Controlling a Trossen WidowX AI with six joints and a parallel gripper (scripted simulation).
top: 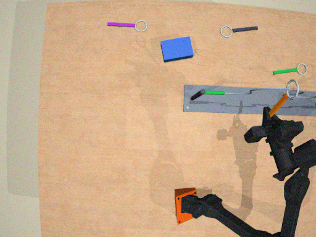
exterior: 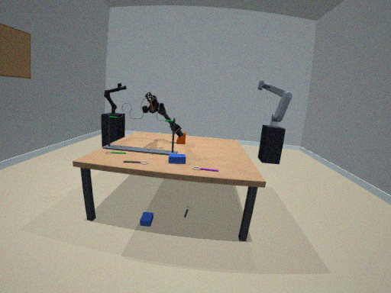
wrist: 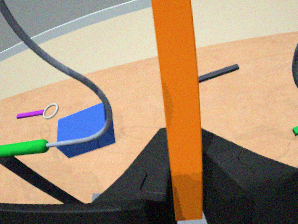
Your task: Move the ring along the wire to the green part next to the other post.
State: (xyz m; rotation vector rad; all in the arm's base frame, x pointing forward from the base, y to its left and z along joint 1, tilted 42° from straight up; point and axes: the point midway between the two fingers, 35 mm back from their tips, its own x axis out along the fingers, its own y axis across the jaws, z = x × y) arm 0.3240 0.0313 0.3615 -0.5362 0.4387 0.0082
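Note:
The orange handle is held in my gripper, which is shut on its lower end. The pale ring is at its far end, above the base plate; it is out of the wrist view. The grey wire appears to pass through the ring; the clearance is too small to tell. One green part adjoins the near post. The other green part adjoins the far post.
A blue block lies on the table behind the base plate. Tools with rings lie there too: purple, dark and green.

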